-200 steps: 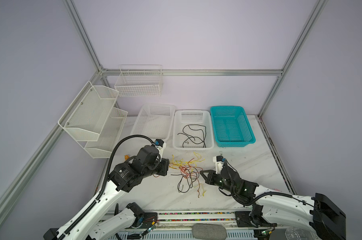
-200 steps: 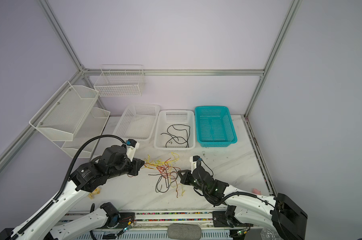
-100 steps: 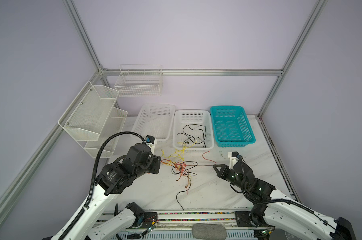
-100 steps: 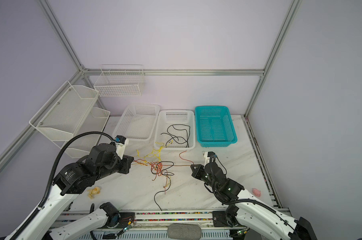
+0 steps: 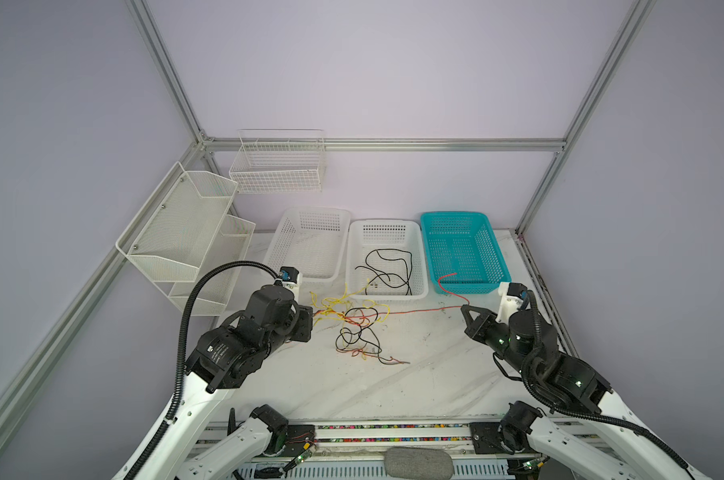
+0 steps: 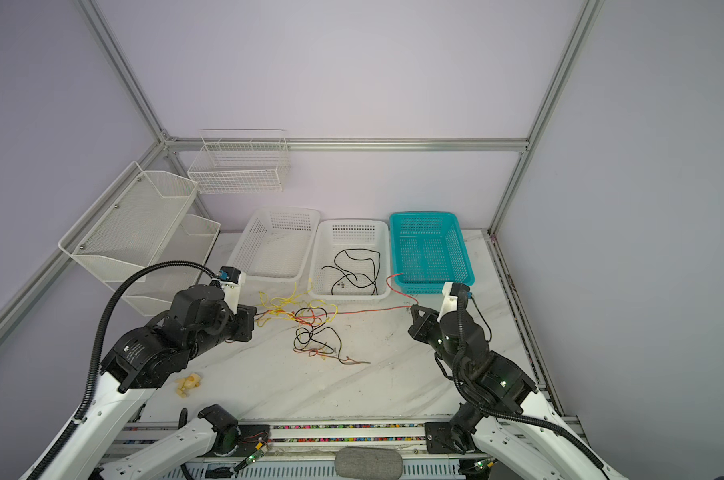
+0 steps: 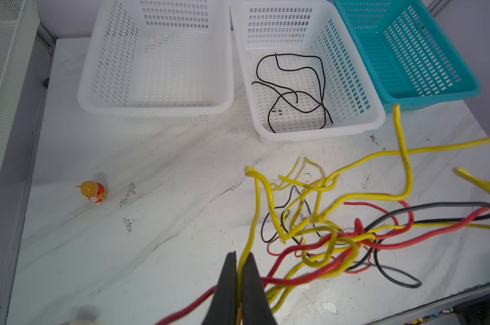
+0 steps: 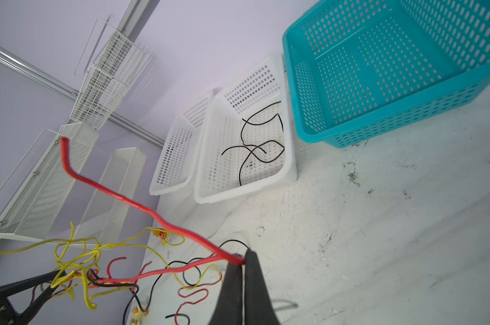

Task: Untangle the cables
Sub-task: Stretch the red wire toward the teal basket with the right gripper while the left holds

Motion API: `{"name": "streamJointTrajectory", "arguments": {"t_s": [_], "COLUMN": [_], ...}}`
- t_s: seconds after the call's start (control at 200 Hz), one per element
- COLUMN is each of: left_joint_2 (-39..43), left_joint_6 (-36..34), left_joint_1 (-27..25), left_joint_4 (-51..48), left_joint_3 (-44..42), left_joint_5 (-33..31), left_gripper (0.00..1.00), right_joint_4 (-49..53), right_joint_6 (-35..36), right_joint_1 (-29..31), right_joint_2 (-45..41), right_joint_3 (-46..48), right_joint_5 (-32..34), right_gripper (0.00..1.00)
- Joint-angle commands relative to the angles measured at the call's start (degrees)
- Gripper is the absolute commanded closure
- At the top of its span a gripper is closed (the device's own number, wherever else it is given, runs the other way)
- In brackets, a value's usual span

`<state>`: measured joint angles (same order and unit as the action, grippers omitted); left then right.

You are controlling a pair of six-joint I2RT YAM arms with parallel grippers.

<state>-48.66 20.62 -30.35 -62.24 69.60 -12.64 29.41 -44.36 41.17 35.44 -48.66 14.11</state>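
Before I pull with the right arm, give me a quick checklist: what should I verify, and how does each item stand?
1. Grip: right jaws shut on the red cable: ok.
2. Anchor: left jaws shut on a yellow cable at the tangle: ok.
3. Red cable free of the tangle: not ok; it runs taut from the right jaws into the knot.
4. Only yellow pinched in the left jaws: cannot tell; a red strand passes right by them.
5. Black cables inside the middle white basket, apart from the pull line: ok.
6. Teal basket empty, if the red cable goes there: ok.
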Motion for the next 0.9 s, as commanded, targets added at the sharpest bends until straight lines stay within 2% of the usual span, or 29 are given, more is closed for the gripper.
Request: {"name": "streamJointTrajectory", "arguments": {"t_s": [0.0,0.13,0.215,0.325,0.395,0.465,0.565,0.76,0.895], "left_joint_2": [0.53,0.55,0.79,1.32,1.5,1.44,1.16,0.5,0.5], "left_joint_6": [-2.75,-2.9,-2.89,-1.74,-0.77,-0.31,0.73,3.21,5.52], "left_joint_1": [2.04,2.49,2.83,2.76,2.74,2.71,2.72,2.74,2.66], "left_joint_4": [-1.84,-0.87,0.21,2.94,5.59,8.19,10.15,14.39,18.75], "left_joint_3": [-2.33,-4.11,-5.4,-7.17,-8.36,-9.64,-11.07,-14.73,-18.27], "left_joint_5": [-6.05,-4.98,-2.36,3.62,8.72,13.65,15.95,22.64,25.38], "left_gripper": [1.0,1.0,1.0,1.0,1.0,1.0,1.0,1.0,1.0], "right_joint_4": [8.93,11.88,12.5,12.21,7.39,5.07,0.99,-5.66,-15.5], "right_joint_6": [3.79,6.96,8.98,10.91,12.35,10.28,10.21,12.28,11.05], "right_joint_1": [-1.18,-1.18,-1.18,-1.18,-1.18,-1.18,-1.18,-1.18,-1.02], "right_joint_2": [-0.64,-0.9,-0.43,3.73,5.76,7.28,6.72,14.96,15.23], "right_joint_3": [-5.31,-12.18,-15.52,-15.74,-11.34,-7.48,-3.8,1.07,7.31], "right_joint_5": [13.44,18.46,18.23,10.52,1.41,-2.01,-3.53,-16.04,-24.23], "right_gripper": [1.0,1.0,1.0,1.0,1.0,1.0,1.0,1.0,1.0]}}
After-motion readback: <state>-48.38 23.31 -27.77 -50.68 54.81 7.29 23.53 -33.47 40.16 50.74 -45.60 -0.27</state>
